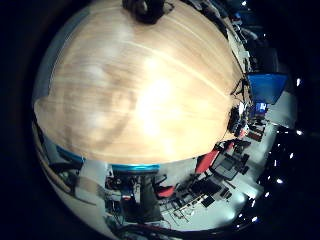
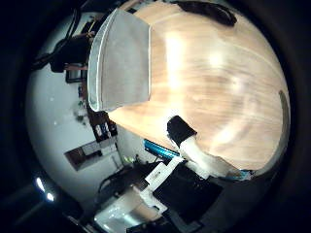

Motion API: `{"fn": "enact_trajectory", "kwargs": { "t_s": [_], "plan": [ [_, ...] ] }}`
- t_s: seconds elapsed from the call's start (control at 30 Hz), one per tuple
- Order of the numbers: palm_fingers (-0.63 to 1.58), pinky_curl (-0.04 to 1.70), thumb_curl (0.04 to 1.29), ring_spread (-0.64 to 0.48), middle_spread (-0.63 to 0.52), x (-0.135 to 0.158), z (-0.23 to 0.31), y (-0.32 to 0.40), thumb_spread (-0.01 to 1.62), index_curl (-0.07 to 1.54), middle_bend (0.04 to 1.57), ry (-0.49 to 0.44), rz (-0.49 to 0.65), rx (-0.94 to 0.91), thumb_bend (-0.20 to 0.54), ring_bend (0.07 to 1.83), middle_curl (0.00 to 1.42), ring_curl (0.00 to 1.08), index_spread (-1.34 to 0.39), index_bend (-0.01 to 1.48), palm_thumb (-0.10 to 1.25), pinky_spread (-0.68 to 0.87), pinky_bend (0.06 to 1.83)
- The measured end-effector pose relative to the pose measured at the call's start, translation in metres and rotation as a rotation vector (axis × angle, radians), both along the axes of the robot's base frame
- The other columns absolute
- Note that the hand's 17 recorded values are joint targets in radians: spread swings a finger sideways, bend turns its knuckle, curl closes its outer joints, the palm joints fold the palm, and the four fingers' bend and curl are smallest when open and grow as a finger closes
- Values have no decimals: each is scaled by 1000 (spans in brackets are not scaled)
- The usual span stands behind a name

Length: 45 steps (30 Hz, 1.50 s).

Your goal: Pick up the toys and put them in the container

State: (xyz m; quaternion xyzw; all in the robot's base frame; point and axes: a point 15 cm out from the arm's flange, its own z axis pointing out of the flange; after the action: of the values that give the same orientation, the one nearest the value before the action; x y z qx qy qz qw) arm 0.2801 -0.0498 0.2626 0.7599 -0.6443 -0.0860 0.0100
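Observation:
A pale, translucent rectangular container [image 2: 121, 60] stands on the wooden table [image 2: 219, 87] near one edge, and it looks empty in the right thumb side palm view. My hand [image 2: 190, 146] hovers above the table beside the container. One white finger with a black tip reaches out straight over the wood and holds nothing. A dark object [image 2: 209, 11] lies at the table's far edge, too small to identify. The right little finger side palm view shows bare tabletop [image 1: 140, 90] and a dark object [image 1: 148, 8] at its rim, possibly a toy.
Beyond the table edge in the right little finger side palm view are a blue screen [image 1: 266, 88], red chairs [image 1: 205, 163] and room clutter. The right thumb side palm view shows floor and furniture [image 2: 92, 150] past the container.

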Motion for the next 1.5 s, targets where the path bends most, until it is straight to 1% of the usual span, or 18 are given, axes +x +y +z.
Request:
{"fn": "enact_trajectory", "kwargs": {
  "t_s": [0.53, 0.63, 0.73, 0.83, 1.17, 1.4, 1.5],
  "plan": [
    [350, 271, 296, -31, -116, 1, 3, 3, 955, 290, 293, -10, 12, -2, -29, 428, 363, 225, -446, 165, 404, 394, 234],
    [356, 273, 297, -41, -118, 6, 5, 2, 955, 288, 291, -22, 11, -5, -29, 435, 361, 225, -446, 161, 404, 395, 242],
    [386, 277, 298, -57, -125, 18, 7, -1, 952, 279, 289, -56, 7, -12, -27, 467, 360, 228, -446, 148, 411, 393, 264],
    [408, 282, 299, -75, -132, 38, 16, -5, 951, 270, 293, -97, -2, -23, -29, 505, 361, 236, -452, 145, 413, 390, 287],
    [393, 289, 299, -105, -156, 106, 33, -15, 947, 268, 288, -114, -12, -17, -29, 562, 361, 243, -458, 161, 421, 383, 335],
    [380, 289, 301, -117, -175, 180, 53, -11, 949, 271, 273, -154, -5, -24, -27, 576, 359, 240, -454, 163, 436, 375, 371],
    [376, 287, 302, -119, -177, 205, 51, -9, 949, 274, 275, -149, -3, -25, -29, 576, 360, 236, -453, 163, 437, 374, 382]
  ]
}}
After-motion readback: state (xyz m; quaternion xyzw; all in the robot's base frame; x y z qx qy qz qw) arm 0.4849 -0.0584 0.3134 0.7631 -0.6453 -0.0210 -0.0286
